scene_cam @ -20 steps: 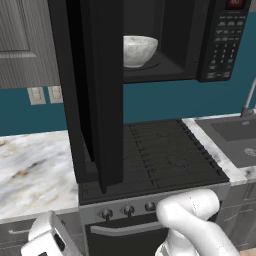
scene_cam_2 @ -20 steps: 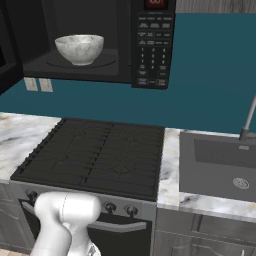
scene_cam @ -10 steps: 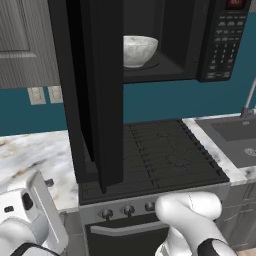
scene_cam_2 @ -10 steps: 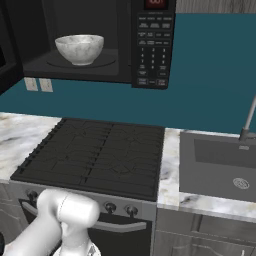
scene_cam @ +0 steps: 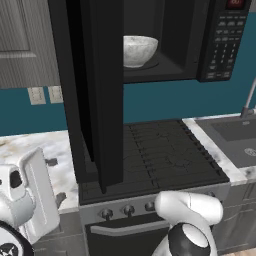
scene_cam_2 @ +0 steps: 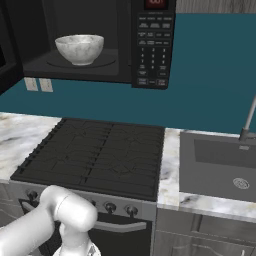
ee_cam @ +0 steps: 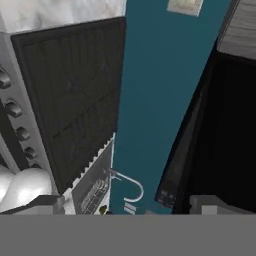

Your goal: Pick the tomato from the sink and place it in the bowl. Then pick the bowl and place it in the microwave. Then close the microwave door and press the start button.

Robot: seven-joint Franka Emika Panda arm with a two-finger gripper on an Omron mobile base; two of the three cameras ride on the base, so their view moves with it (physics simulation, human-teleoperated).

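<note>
Door (scene_cam: 95, 95) hides part of bowl (scene_cam: 139, 50).

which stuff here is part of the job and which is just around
Job:
- bowl, inside the microwave
- microwave door, wide open
- keypad
- sink
- gripper, open, nothing held

Just around:
- stove
- faucet
- wall outlets
- counter
</note>
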